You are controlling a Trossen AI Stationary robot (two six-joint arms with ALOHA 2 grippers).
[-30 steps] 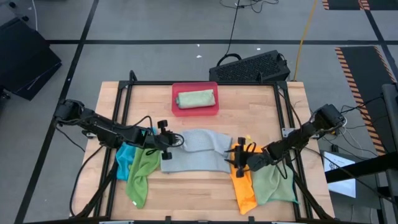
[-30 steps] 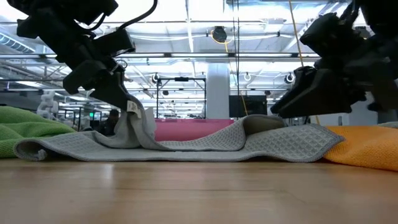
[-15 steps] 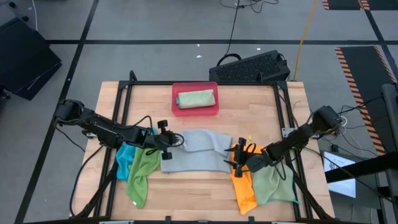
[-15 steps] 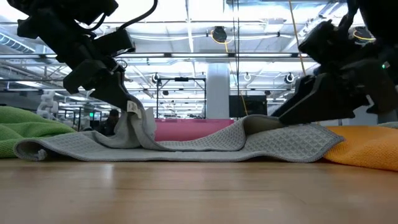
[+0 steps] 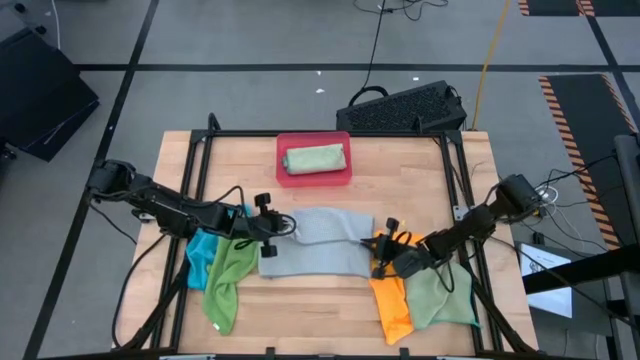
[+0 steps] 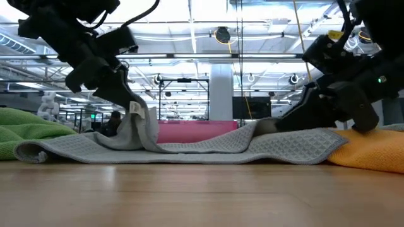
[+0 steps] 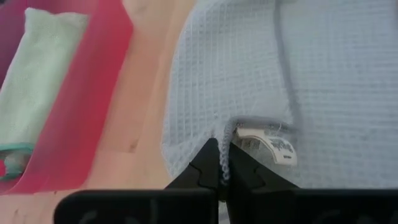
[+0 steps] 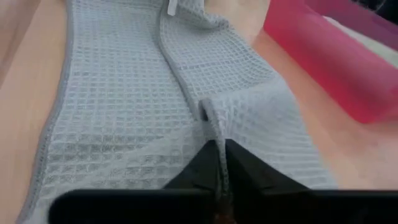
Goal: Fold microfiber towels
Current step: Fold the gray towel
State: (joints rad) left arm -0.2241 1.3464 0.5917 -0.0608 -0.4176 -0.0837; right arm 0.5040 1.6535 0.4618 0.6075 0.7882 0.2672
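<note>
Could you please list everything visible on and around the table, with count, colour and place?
Grey towel: one, light grey waffle weave, spread at the table's centre, pinched at both ends.
Folded towel: one, pale green, lying in the tray.
Tray: one, pink-red, at the table's far middle.
Blue towel: one, bright blue, left side, partly under the green one.
Green towel: one, green, left front.
Orange towel: one, orange, right front.
Light green towel: one, right front, beside the orange one.
Table: one, light wood.
Case with a handle: one, black, beyond the table's far edge, right of the middle.
Left end effector: shut on the grey towel's left end.
Right end effector: shut on its right end.
</note>
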